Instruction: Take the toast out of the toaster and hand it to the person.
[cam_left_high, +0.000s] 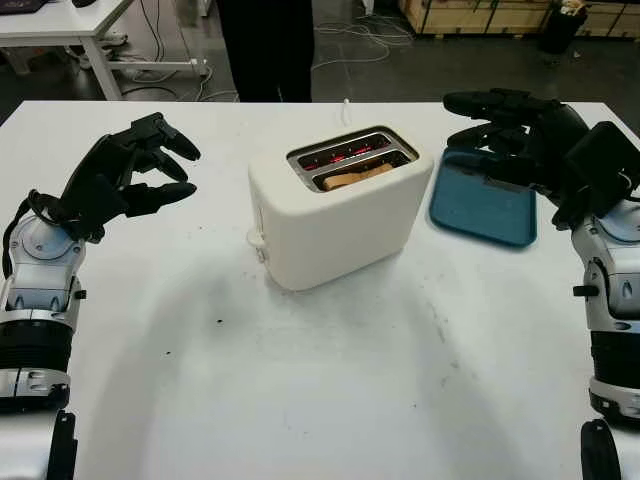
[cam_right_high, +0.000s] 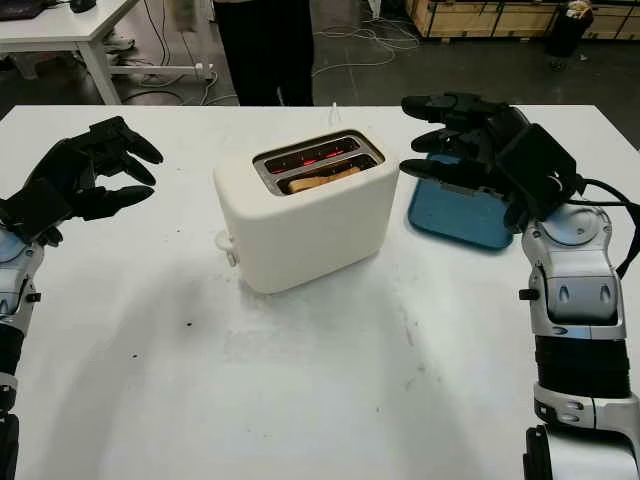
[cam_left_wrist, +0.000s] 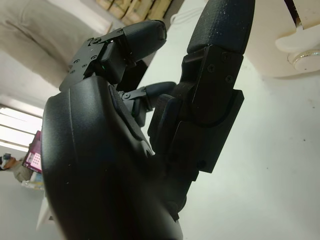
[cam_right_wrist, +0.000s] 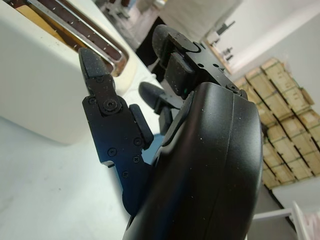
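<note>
A cream two-slot toaster (cam_left_high: 335, 215) stands mid-table, its far slot glowing red inside. A slice of toast (cam_left_high: 358, 177) sits in the near slot, its brown top just below the rim. My right hand (cam_left_high: 490, 130) is open, raised beside the toaster's right end and above the blue tray. My left hand (cam_left_high: 160, 165) is open, held above the table to the left of the toaster, well apart from it. A person in dark clothes (cam_left_high: 265, 50) stands behind the table's far edge.
A blue tray (cam_left_high: 485, 205) lies right of the toaster, under my right hand. The toaster's lever knob (cam_left_high: 254, 240) sticks out at its left end. White tabletop (cam_left_high: 330, 380) stretches toward me. Another white table (cam_left_high: 60, 25) and cables sit beyond the far edge.
</note>
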